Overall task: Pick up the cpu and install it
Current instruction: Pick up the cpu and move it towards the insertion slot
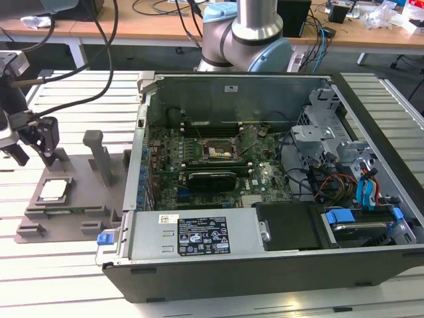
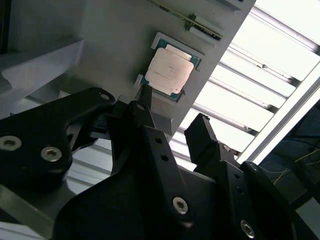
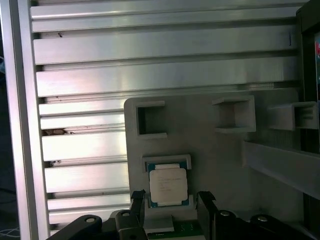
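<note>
**Exterior view with both wrist views: gripper over the holder.** One cpu [image 1: 53, 190] [image 2: 169, 71] [image 3: 169, 186], a flat square chip with a pale, matte silver lid and a thin darker green-edged rim, lies flat in a square recess of one grey plastic holder block [image 1: 74, 202] [image 3: 210, 150]. The block sits at the exterior view's left, just beside the case. Its surface is dull and smooth. At least two upright posts [image 1: 99, 156] rise from it in the exterior view, and the first wrist view shows three box-shaped raised pockets [image 3: 150, 120] on it.

One gripper [image 1: 33, 149] [image 2: 170, 110] [image 3: 171, 199], made of black, angular links joined by round silver bolts, hangs above the chip. Its two fingers [image 2: 200, 132] are spread apart with nothing between them. In the first wrist view the two tips stand at either side of the chip's near edge; they do not touch it.

One black computer case [image 1: 265, 271] lies open at the centre and the exterior view's right. Inside it are one green motherboard [image 1: 165, 173] and one square, metal-framed dark socket [image 1: 218, 154]. Holder and case rest on a table [image 1: 66, 278] [image 3: 150, 50] of ribbed, brushed aluminium slats. The arm's [image 1: 252, 33] cylindrical silver and pale blue joints stand behind the case, at the upper centre of the exterior view.
</note>
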`<state>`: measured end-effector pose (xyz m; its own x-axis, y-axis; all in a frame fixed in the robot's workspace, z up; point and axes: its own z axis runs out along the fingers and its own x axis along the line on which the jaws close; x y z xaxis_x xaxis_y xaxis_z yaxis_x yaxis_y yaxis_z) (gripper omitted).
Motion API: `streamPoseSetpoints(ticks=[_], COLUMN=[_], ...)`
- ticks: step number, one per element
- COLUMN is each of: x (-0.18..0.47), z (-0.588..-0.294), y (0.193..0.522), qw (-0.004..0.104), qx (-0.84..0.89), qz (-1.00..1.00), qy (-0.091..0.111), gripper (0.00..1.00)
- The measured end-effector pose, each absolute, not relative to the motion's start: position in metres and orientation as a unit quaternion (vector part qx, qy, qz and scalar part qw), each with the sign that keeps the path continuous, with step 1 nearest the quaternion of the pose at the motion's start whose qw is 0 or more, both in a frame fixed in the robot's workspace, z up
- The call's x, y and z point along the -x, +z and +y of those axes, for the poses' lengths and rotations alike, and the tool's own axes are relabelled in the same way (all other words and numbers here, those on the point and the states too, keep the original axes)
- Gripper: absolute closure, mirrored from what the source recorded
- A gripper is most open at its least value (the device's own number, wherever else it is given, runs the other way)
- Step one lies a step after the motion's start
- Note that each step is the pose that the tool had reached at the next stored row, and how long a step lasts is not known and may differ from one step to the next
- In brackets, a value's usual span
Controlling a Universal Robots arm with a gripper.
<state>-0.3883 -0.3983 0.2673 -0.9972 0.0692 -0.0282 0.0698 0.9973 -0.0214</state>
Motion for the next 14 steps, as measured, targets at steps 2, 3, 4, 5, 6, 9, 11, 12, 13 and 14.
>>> streamPoseSetpoints(ticks=[2,3,4,5,6,9,11,12,13,14], x=[0.388,0.388,0.388,0.388,0.388,0.388,0.388,0.388,0.388,0.388], z=[-0.398,-0.398,-0.398,-0.398,-0.398,-0.398,-0.398,-0.398,-0.398,-0.398], y=[0.266,0.265,0.264,0.263,0.263,0.261,0.258,0.256,0.255,0.254], qw=[0.014,0.014,0.014,0.014,0.014,0.014,0.014,0.014,0.014,0.014], qx=[-0.035,-0.035,-0.035,-0.035,-0.035,-0.035,-0.035,-0.035,-0.035,-0.035], qz=[0.999,0.999,0.999,0.999,0.999,0.999,0.999,0.999,0.999,0.999], qy=[-0.011,-0.011,-0.011,-0.011,-0.011,-0.011,-0.011,-0.011,-0.011,-0.011], gripper=[0.45,0.45,0.45,0.45,0.45,0.45,0.45,0.45,0.45,0.45])
